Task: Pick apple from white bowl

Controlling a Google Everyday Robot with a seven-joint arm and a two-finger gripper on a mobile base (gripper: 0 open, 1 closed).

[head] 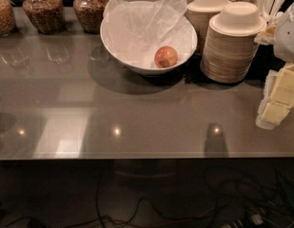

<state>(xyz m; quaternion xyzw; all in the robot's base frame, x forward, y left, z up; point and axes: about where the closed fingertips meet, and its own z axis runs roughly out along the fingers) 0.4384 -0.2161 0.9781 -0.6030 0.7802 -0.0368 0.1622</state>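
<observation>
Glossy grey-brown counter [137, 108] fills most of the view, its surface reflecting ceiling lights and the things at its back edge. Below its front edge the floor is dark, with loose cables [194, 208] lying across it.

At the back centre of the counter stands the bowl [132, 65], wide and white, lined with crumpled tissue [142, 27] that rises above the rim at the back. Just to its right are two stacks [232, 51] of beige disposable bowls turned upside down, the nearer one taller in the view and partly hiding the one behind. Three jars [44, 11] of brownish contents stand along the back left, well apart from the stacks. Behind the stacks, at the top right, is a cluster of white sticks, possibly plastic utensils [268, 1], though the view is too poor to be sure.

The gripper [279, 99] hangs at the right edge, above the counter, cream-yellow below a white body, partly cut off by the frame; whether it is apart or together cannot be told. It is well apart from the bowl, with the nearer stack between them.

The apple [166, 57] lies inside the bowl on the tissue, near the front right wall, reddish-orange with a paler patch.
</observation>
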